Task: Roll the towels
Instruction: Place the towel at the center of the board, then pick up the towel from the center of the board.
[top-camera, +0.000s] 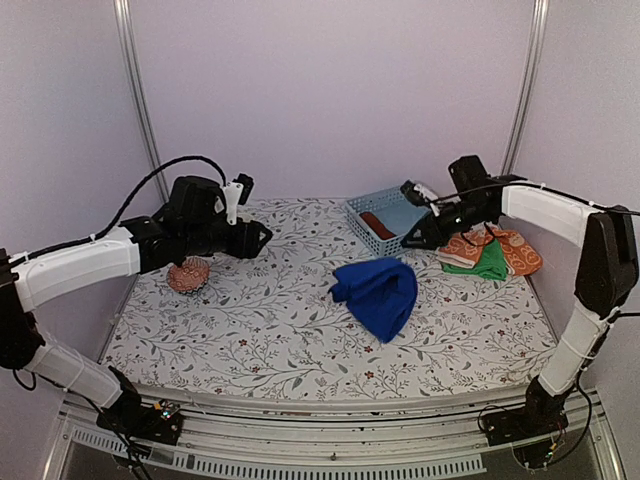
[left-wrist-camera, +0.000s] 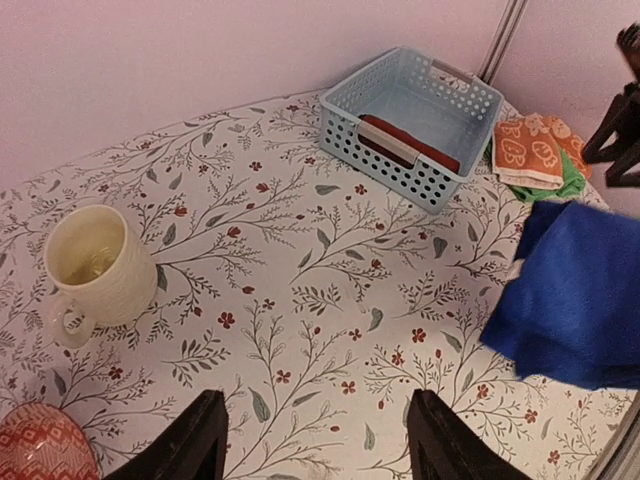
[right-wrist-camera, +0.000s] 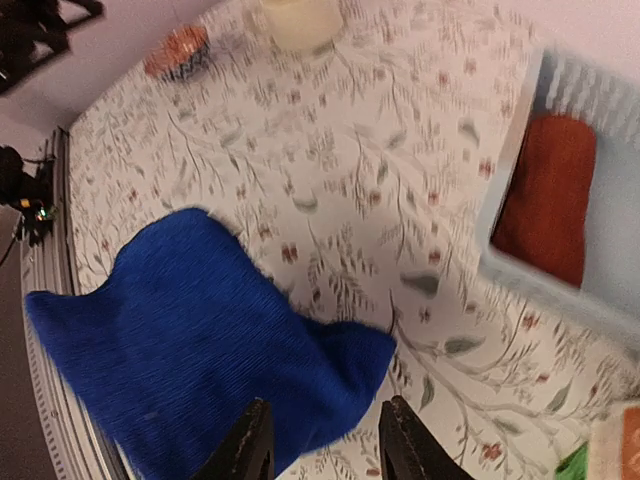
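Just under the right tool (right-wrist-camera: 325, 410) — jaws parted, empty — crumpled blue towel (right-wrist-camera: 190, 340), lying loose.

Pale lilac walls (top-camera: 330, 90) behind floral-covered table (top-camera: 250, 330).

Your top view sits high behind the arm bases (top-camera: 150, 420), looking down and forward over the whole table (top-camera: 270, 330) to the back wall (top-camera: 330, 100). Your left wrist view hangs above the left side, facing right toward the basket (left-wrist-camera: 400, 165); your right wrist view is lower, facing left over the blue towel (right-wrist-camera: 200, 340). All three share that towel and basket.
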